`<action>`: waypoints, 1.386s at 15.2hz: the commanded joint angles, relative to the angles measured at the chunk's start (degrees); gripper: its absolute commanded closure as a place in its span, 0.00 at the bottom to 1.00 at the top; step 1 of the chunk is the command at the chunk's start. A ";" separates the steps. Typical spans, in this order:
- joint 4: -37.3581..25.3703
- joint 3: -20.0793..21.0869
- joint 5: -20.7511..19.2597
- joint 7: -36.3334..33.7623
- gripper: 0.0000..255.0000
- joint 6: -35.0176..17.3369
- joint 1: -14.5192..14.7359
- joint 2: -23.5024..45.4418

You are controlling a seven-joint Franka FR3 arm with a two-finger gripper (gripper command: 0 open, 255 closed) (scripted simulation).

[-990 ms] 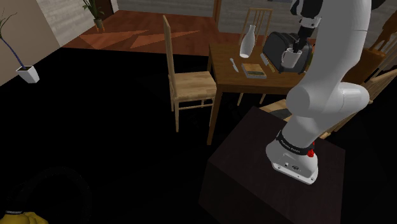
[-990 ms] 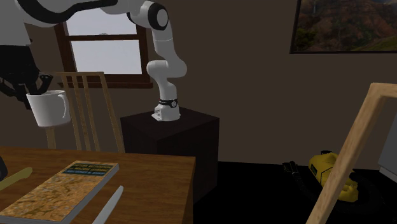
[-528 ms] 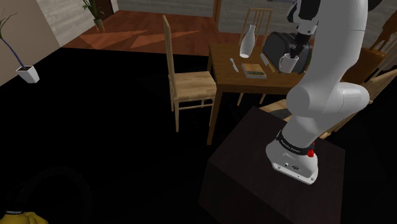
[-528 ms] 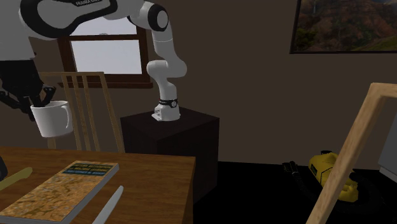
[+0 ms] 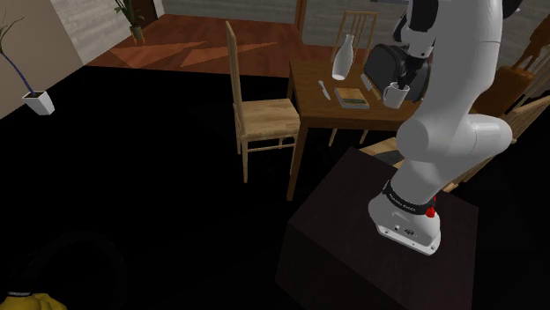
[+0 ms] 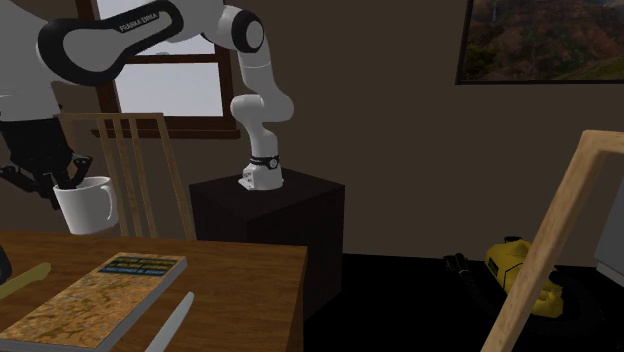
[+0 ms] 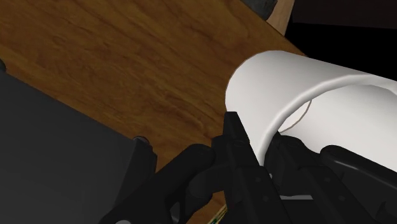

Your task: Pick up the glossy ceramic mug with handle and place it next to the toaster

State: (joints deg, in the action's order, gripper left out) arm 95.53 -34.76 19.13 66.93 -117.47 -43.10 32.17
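A glossy white mug (image 6: 88,205) hangs just over the wooden table (image 6: 215,268), its handle toward the second exterior view's right. My black gripper (image 6: 62,178) comes down from above and is shut on the mug's rim. In the wrist view one finger (image 7: 238,143) presses the outside of the mug (image 7: 318,95) wall and the other reaches inside. In the shoulder view the mug (image 5: 396,94) sits right in front of the dark toaster (image 5: 385,63), under the gripper (image 5: 408,77). The toaster's dark top (image 7: 51,165) lies close beside the gripper.
On the table lie a book (image 5: 351,97), a knife (image 5: 323,90) and a white bottle (image 5: 344,56). Wooden chairs (image 5: 256,114) stand around the table. A chair back (image 6: 130,170) rises behind the mug. A yellow vacuum (image 6: 518,272) lies on the floor.
The gripper has come down with the mug, from well above the table to just over its top beside the toaster. The grip stayed shut.
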 commanded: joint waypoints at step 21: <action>1.03 0.89 1.29 0.70 0.00 -2.83 -0.51 2.00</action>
State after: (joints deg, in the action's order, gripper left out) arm 96.90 -33.64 20.73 67.78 -121.05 -43.68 34.64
